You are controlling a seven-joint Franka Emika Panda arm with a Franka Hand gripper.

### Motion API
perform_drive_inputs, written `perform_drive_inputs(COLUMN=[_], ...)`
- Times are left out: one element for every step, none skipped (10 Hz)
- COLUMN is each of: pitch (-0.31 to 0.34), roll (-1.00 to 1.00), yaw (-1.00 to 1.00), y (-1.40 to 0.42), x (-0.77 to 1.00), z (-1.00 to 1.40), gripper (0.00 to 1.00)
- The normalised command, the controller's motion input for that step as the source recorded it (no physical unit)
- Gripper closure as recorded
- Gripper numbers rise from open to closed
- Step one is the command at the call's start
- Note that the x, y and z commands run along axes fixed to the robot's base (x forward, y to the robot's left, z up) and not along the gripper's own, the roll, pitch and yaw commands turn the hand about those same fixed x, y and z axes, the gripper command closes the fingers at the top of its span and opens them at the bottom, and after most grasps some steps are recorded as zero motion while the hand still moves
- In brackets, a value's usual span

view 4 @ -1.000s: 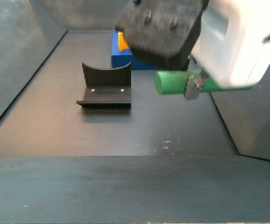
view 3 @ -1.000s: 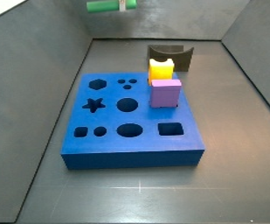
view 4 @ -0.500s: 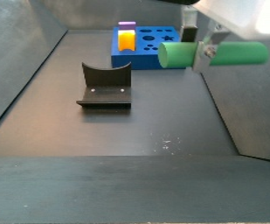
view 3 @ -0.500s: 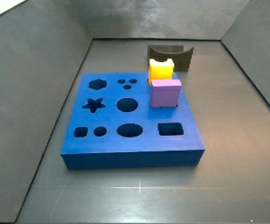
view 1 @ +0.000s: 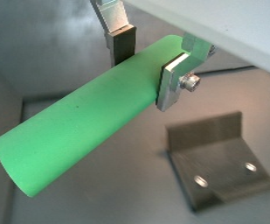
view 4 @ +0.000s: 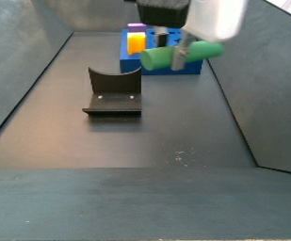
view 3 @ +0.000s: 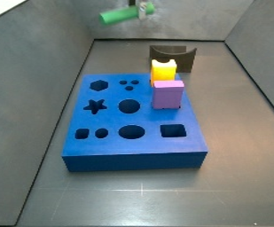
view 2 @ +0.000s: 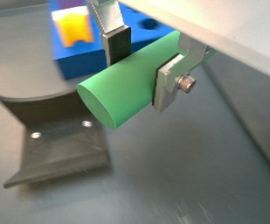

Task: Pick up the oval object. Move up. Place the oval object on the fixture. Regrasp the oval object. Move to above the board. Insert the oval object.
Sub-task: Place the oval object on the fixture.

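— Why carry the oval object that way?

— My gripper [view 2: 144, 54] is closed on the oval object [view 2: 128, 83], the two silver plates pinching it across its width, so the green length sticks out level on both sides. I hold it high above the floor, well clear of everything. I judge a sideways hold like this suits laying it in the curved notch of the fixture [view 2: 51, 150], which sits below and apart from the peg in both wrist views.

— And the board?

— The board [view 3: 132, 115] lies flat on the floor, with a yellow block [view 3: 164, 68] and a purple cube [view 3: 168, 93] standing along one edge, just in front of the fixture. The oval hole stays free for later.

— What can't you make out?

— In a side view the gripper [view 3: 140, 9] is cut off at the frame's top; the green peg still shows. From the opposite side my own wrist covers part of the board, and the peg's gripped part is hidden behind the plates.
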Motion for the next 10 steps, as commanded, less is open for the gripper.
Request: perform_drive_inputs(pitch=[-0.038, -0.036, -0.035, -0.034, -0.033, -0.027, -0.023, -0.012, -0.004, 0.127], roll=[0.05, 0.05, 0.06, 0.07, 0.07, 0.08, 0.09, 0.10, 0.11, -1.00], yaw=[1.00, 1.00, 1.00, 1.00, 1.00, 1.00, 1.00, 1.00, 1.00, 0.46], y=[-0.71, -0.57, -0.32, -0.21, -0.16, -0.07, -0.06, -0.04, -0.03, -0.60], x=[1.00, 1.00, 0.87, 0.73, 0.65, 0.43, 0.34, 0.18, 0.07, 0.46], z=[-0.28, -0.23, -0.16, -0.11, -0.08, -0.05, -0.04, -0.03, -0.02, 1.00], gripper=[1.00, 1.00, 1.00, 1.00, 1.00, 1.00, 1.00, 1.00, 1.00, 1.00])
